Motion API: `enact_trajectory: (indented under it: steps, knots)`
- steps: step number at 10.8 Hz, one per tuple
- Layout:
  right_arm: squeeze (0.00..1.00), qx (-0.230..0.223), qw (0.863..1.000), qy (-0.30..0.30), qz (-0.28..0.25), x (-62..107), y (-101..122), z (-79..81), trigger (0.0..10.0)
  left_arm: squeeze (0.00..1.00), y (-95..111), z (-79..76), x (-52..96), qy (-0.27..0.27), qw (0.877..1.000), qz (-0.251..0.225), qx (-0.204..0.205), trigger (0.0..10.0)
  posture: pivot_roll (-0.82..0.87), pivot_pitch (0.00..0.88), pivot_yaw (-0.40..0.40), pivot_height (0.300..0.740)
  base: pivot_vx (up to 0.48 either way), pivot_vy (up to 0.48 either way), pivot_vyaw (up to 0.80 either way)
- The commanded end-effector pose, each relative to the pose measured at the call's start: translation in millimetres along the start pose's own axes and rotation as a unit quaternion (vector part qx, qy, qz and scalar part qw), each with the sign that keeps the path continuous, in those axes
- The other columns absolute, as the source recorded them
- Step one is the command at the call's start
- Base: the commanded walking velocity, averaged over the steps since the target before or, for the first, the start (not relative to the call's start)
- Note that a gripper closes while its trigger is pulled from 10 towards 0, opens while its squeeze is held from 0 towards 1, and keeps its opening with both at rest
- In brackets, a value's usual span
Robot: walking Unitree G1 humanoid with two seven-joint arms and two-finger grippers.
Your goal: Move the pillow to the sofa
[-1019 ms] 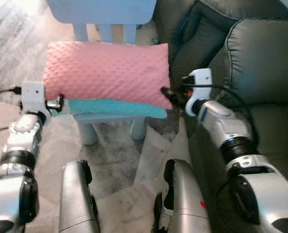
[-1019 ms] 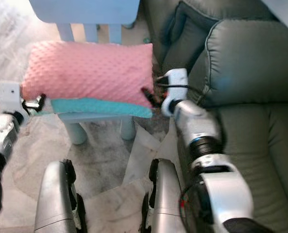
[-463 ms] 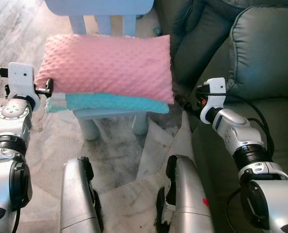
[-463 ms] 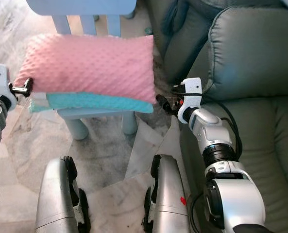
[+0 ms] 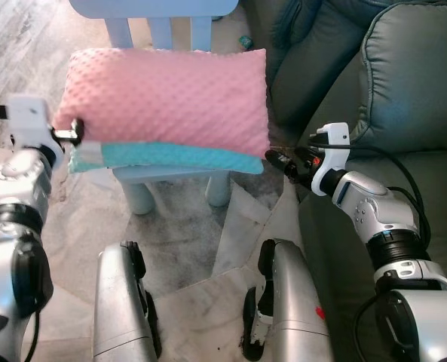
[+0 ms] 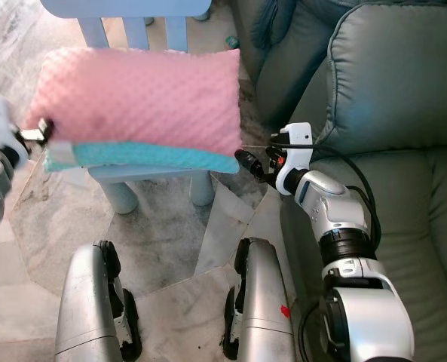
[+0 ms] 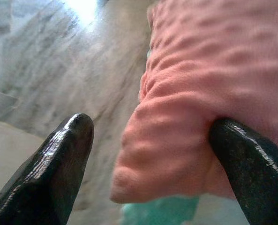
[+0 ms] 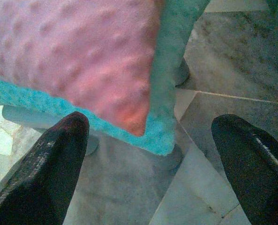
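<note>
Nearest the camera, the robot's two silver legs (image 5: pixel 125 302) stand on a grey marbled floor (image 5: pixel 185 241). The right arm reaches forward beside the grey sofa (image 6: pixel 389 98), and the right gripper (image 5: pixel 282 162) sits just off the lower right corner of the pillow, apart from it. In the right wrist view its two black fingers (image 8: pixel 49 173) are spread wide, with the pillow's corner in the gap between them but not touching either one.

On the other side, the left gripper (image 5: pixel 71 133) is at the pillow's left end. The left wrist view shows its fingers (image 7: pixel 246 164) open, one pressed against the pink fabric from above and the other standing clear of the bunched corner, so the corner lies between them without being pinched.

The pillow (image 5: pixel 166 98) is pink and dimpled on top, with a teal underside (image 5: pixel 178 158) showing along its lower edge. It lies across the seat of a small light-blue chair (image 5: pixel 151 11), overhanging the seat on both sides. The chair's pale legs (image 5: pixel 139 197) stand on the floor below it and its slatted back rises behind the pillow.

The sofa is to the robot's right, its padded arm just beside the pillow's right end, and its seat cushion (image 6: pixel 419 226) runs alongside the right arm.
</note>
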State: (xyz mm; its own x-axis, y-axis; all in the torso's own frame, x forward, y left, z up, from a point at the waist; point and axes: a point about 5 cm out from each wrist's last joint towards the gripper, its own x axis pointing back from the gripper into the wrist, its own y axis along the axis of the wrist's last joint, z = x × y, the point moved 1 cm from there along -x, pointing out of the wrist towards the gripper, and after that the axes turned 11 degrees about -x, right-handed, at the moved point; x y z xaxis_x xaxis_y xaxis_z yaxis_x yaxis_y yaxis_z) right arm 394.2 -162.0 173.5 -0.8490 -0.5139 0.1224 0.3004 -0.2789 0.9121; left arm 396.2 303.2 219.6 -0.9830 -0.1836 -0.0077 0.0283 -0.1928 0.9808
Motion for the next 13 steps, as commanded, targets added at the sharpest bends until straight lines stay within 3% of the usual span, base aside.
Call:
enact_trajectory:
  steps: [1,2,4,6,7,9,10,12,13]
  knots:
    - [0.0,0.0,1.0,-0.006,0.01,6.2,-4.3,-6.0,10.0,0.0,3.3,-0.2,-0.7,-0.01,1.0,-0.005,0.028,10.0,-0.13,0.451,-0.1,0.519,0.0,0.0,0.0]
    - [0.0,-0.001,1.0,-0.005,0.007,7.0,-3.1,-6.1,10.0,0.0,17.9,10.6,-0.7,0.008,0.999,-0.041,0.031,10.0,-0.12,0.454,-0.102,0.519,0.0,0.0,0.0]
    - [0.0,-0.001,1.0,0.001,0.008,7.5,-4.2,-4.4,10.0,0.0,28.9,19.0,-0.7,0.018,0.997,-0.058,0.042,10.0,-0.12,0.449,-0.101,0.519,0.0,0.0,0.0]
    - [0.0,-0.001,1.0,0.001,0.008,7.5,-4.2,-4.4,10.0,0.0,28.9,19.0,-0.7,0.018,0.997,-0.058,0.042,10.0,-0.12,0.449,-0.101,0.519,0.0,0.0,0.0]
    - [0.0,0.007,1.0,0.005,0.007,9.4,-3.3,-3.5,10.0,0.0,37.7,9.4,-3.1,-0.025,0.995,-0.072,0.062,10.0,-0.11,0.43,-0.09,0.519,0.0,0.0,0.0]
    - [0.0,0.006,1.0,0.016,0.008,13.2,0.0,-2.5,10.0,0.0,23.7,13.9,-0.7,-0.036,0.992,-0.042,0.111,10.0,-0.11,0.427,-0.094,0.519,0.0,0.0,0.0]
    - [0.0,-0.002,0.998,0.051,0.022,21.1,0.1,4.3,10.0,0.0,12.8,15.4,1.3,-0.039,0.988,-0.02,0.145,10.0,-0.13,0.424,-0.095,0.519,0.0,0.0,0.0]
    - [0.0,-0.002,0.993,0.105,0.058,39.6,-6.6,17.6,10.0,0.0,2.6,10.9,2.5,-0.05,0.987,0.002,0.153,10.0,-0.15,0.427,-0.095,0.519,0.0,0.0,0.0]
    - [0.0,0.0,0.993,0.1,0.063,46.9,-9.3,17.1,10.0,0.0,0.8,7.4,2.0,-0.052,0.984,0.006,0.172,10.0,-0.15,0.431,-0.097,0.519,0.0,0.0,0.0]
